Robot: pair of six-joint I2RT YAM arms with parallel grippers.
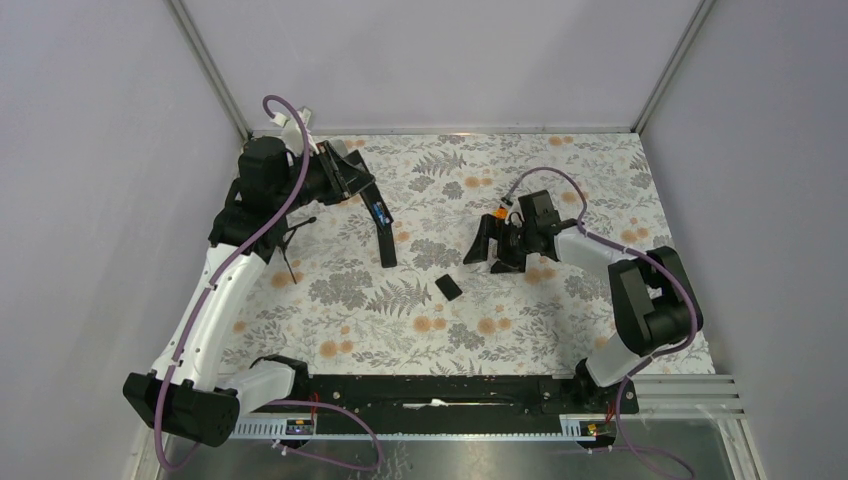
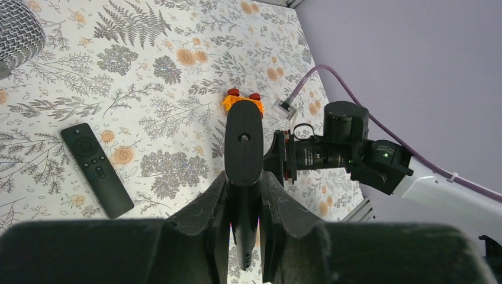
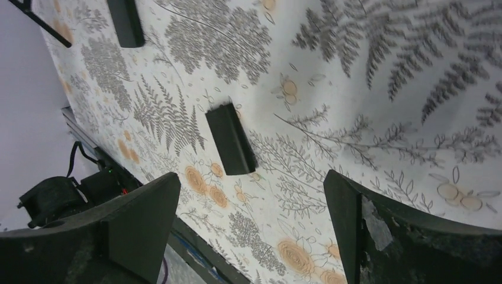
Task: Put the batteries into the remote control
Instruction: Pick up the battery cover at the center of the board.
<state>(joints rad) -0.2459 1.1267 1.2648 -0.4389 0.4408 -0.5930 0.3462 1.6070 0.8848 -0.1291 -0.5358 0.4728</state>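
My left gripper [image 1: 350, 178] [image 2: 244, 177] is shut on the long black remote control [image 1: 384, 236] [image 2: 244, 139] and holds it by one end; its other end slants down toward the mat. A small blue patch [image 1: 378, 210] shows on the remote just below the fingers; I cannot tell if it is a battery. I see no loose batteries. The small black cover [image 1: 448, 288] [image 3: 231, 139] lies flat on the mat. My right gripper [image 1: 495, 256] [image 3: 250, 176] is open and empty, low over the mat just right of the cover.
A second black remote [image 2: 97, 170], button face up, lies on the mat. An orange toy block with red knobs [image 1: 500, 212] [image 2: 243, 102] sits beside the right wrist. A thin black stand [image 1: 290, 240] is at the left. A grey mesh object [image 2: 18, 29] is at a corner.
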